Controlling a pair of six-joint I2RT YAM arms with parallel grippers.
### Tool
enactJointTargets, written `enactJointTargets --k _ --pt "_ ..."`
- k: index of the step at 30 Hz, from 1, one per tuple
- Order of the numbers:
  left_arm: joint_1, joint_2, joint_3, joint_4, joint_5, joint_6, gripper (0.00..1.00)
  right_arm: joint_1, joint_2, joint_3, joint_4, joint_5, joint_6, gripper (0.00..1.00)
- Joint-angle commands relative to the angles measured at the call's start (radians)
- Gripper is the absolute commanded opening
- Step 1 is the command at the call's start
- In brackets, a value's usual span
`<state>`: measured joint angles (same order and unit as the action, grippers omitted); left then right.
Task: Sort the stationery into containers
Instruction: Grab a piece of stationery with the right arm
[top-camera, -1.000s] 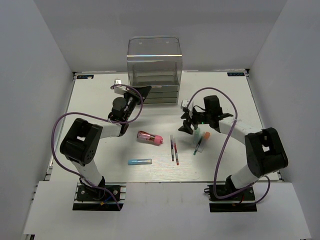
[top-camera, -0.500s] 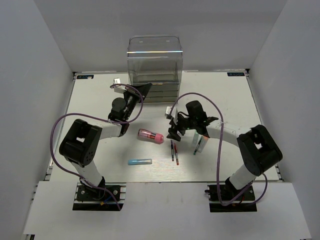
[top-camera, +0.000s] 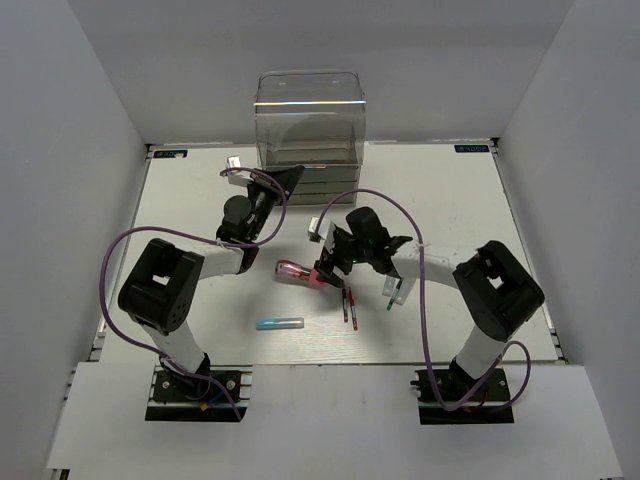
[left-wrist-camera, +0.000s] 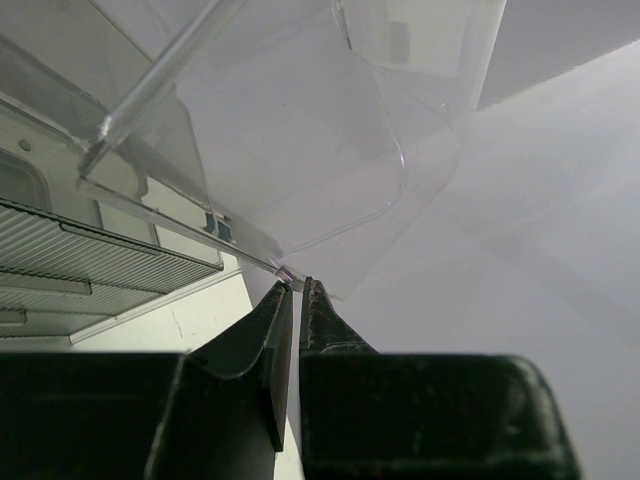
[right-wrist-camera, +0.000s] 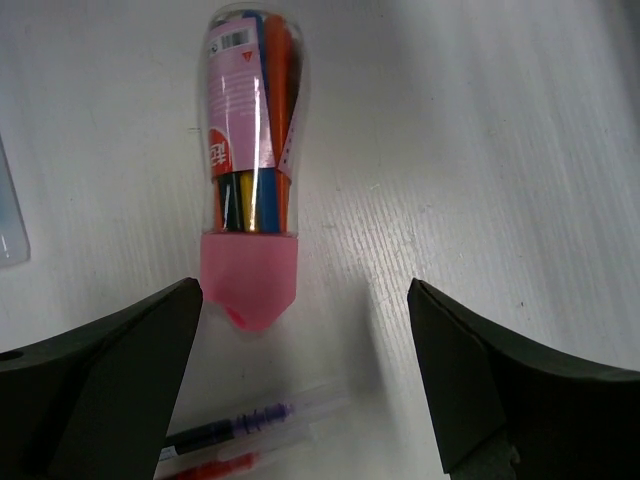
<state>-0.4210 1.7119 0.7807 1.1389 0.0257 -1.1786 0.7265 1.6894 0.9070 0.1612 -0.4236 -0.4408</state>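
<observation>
Entry: my right fingers (right-wrist-camera: 110, 370), shifted over from the markers (top-camera: 395, 287), now spread wide and empty, straddling the pink cylinder (right-wrist-camera: 250, 170); pickup looks imminent. Left fingers (left-wrist-camera: 255, 350) pressed together at the organiser flap (left-wrist-camera: 300, 150).

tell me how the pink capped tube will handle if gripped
The pink-capped tube lies on its side and looks round, so it probably rolls if nudged. Its glossy clear wall may be slippery but stiff. Packed with what look like pens, it is likely heavyish for its size.
</observation>
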Motion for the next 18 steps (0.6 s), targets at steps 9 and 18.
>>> enactJointTargets --k 9,18 --pt "-0.002 -0.066 0.029 0.070 -0.013 0.010 0.02 0.057 0.061 0.059 0.018 0.019 0.005 0.89" --pt "-0.002 -0.066 0.029 0.070 -0.013 0.010 0.02 0.090 0.131 0.069 0.011 0.062 -0.009 0.82"
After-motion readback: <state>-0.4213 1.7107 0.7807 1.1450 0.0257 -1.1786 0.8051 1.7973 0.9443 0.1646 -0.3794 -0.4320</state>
